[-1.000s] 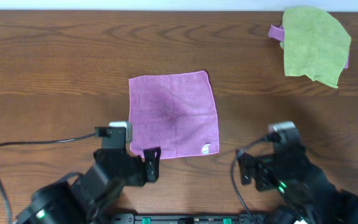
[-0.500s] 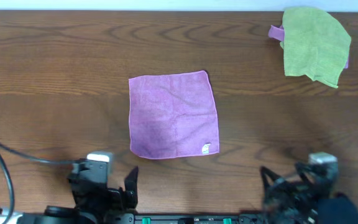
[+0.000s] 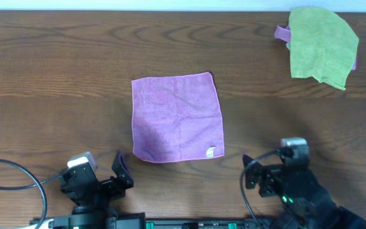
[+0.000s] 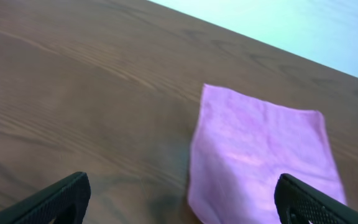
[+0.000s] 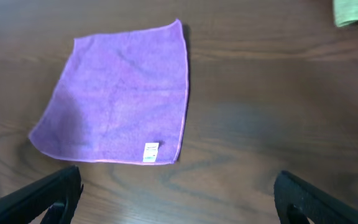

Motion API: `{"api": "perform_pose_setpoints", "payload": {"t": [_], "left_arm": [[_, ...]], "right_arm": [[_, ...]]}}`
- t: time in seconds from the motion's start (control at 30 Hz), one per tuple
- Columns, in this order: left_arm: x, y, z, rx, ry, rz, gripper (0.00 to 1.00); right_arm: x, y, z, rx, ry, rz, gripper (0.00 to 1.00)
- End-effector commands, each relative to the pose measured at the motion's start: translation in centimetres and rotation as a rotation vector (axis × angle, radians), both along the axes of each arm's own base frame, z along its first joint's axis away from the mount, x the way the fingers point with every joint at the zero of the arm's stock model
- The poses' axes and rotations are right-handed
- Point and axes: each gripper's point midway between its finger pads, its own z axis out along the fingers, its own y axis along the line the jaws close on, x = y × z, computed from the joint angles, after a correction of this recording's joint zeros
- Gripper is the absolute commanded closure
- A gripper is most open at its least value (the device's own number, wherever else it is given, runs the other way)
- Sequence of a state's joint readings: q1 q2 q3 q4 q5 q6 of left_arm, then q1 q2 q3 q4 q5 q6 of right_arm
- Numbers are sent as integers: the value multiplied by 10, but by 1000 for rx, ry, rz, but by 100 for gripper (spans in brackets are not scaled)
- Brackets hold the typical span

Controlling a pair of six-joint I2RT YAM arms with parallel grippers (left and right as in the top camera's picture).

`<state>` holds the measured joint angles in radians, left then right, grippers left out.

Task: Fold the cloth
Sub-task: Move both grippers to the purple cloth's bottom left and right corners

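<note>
A purple cloth lies flat and square on the wooden table, with a small white label near its front right corner. It also shows in the left wrist view and the right wrist view. My left gripper is open and empty, in front of the cloth's front left corner, with fingers wide apart in the left wrist view. My right gripper is open and empty, to the front right of the cloth, and shows in the right wrist view.
A crumpled green cloth lies over another purple cloth at the back right corner. Its edge shows in the right wrist view. A black cable loops at the front left.
Both arms pulled back towards the front edge, then came slightly forward again. The left gripper now sits left of where it was. The purple cloth has not moved.
</note>
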<state>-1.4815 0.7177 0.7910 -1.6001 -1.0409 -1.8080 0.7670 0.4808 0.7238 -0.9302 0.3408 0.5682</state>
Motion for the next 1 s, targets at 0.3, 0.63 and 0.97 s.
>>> {"api": "perform_pose_setpoints", "payload": {"t": [0.3,0.63,0.97], "left_arm": [[48,-69,30,352,-39,-318,5],[107,-57,-16,199,212,-418,5],[148,-63,-57,221,306,-437,5]], "right_arm": [[28,37,-22,-138,52,122,1],[34,27,-22,-225,18,115,1],[67,17,-33,-287,30,18,1]]}}
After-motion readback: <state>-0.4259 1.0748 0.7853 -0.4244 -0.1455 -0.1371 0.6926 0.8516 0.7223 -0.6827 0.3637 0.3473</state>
